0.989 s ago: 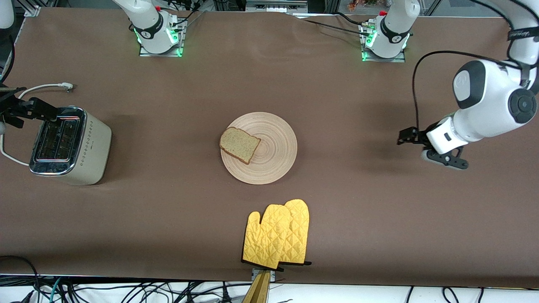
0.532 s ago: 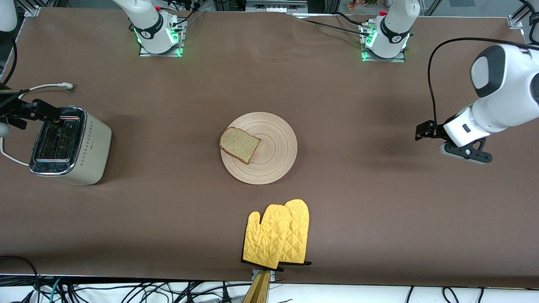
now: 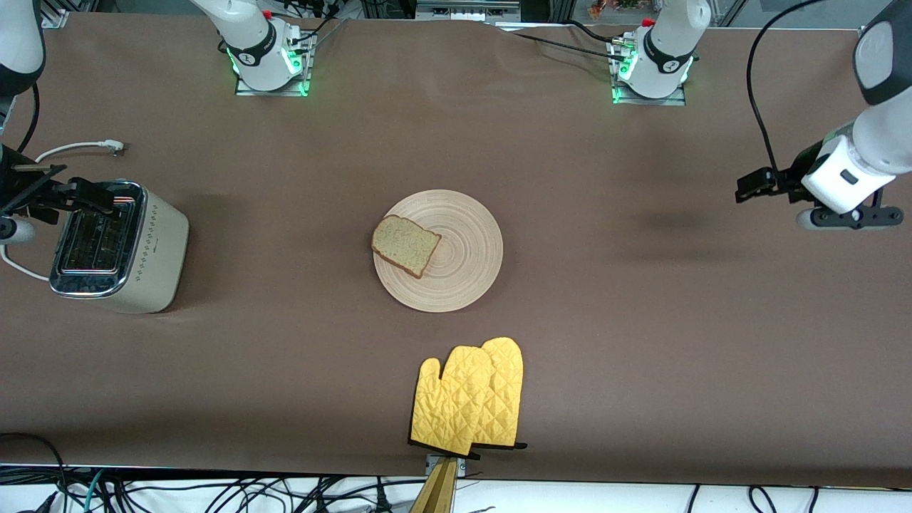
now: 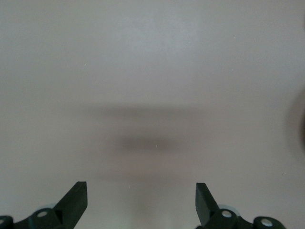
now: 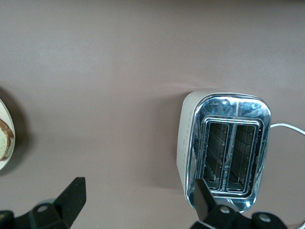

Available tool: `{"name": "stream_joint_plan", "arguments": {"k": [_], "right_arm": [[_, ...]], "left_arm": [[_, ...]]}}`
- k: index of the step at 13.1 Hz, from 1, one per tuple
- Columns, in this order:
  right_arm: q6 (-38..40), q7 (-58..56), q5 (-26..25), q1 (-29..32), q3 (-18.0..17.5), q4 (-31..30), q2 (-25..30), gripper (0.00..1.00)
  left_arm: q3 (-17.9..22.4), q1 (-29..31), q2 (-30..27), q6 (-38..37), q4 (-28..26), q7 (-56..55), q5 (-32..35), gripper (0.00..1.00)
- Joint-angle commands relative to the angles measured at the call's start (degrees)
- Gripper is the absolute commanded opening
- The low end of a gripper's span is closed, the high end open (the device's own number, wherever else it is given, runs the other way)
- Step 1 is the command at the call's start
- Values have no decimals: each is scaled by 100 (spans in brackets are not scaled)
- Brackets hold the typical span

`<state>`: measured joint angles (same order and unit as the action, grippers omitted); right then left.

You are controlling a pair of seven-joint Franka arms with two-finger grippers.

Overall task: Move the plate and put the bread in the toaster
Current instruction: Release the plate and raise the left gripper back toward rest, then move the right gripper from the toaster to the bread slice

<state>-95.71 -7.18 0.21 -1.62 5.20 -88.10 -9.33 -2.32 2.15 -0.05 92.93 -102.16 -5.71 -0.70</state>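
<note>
Brown cloth covers the table (image 3: 641, 342) in the front view. The plate (image 3: 463, 263) sits mid-table, well apart from both grippers, the bread (image 3: 405, 246) on its rim nearest the toaster (image 3: 117, 246). The right gripper (image 3: 43, 196) hangs over the toaster's end, partly cut off. The left gripper (image 3: 844, 214) hovers over bare cloth at its arm's end.

Left wrist view: spread fingers (image 4: 76, 200), blurred cloth between.

Right wrist view: jaws spread, one finger (image 5: 202, 198) overlapping the toaster (image 5: 224, 148); plate (image 5: 4, 138) and bread (image 5: 5, 138) cut off.
</note>
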Motion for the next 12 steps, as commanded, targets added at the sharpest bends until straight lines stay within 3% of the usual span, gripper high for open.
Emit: {"name": "stream_joint_plan", "arguments": {"k": [1, 3, 6, 9, 12], "right_arm": [[61, 41, 66, 30, -36, -40, -86, 100], [70, 50, 84, 22, -54, -84, -86, 100], [149, 242, 162, -206, -334, -119, -217, 100], [71, 1549, 760, -575, -344, -172, -428, 100], [-114, 1808, 944, -831, -344, -172, -683, 100]], "left_arm": [[-14, -232, 31, -940, 784, -501, 228, 100], [48, -513, 83, -1214, 1013, -824, 376, 100], [-22, -348, 128, -1215, 1172, -923, 325, 100], [-434, 39, 110, -1180, 1181, -914, 333, 100], [-444, 40, 119, -1163, 1190, -906, 289, 100]]}}
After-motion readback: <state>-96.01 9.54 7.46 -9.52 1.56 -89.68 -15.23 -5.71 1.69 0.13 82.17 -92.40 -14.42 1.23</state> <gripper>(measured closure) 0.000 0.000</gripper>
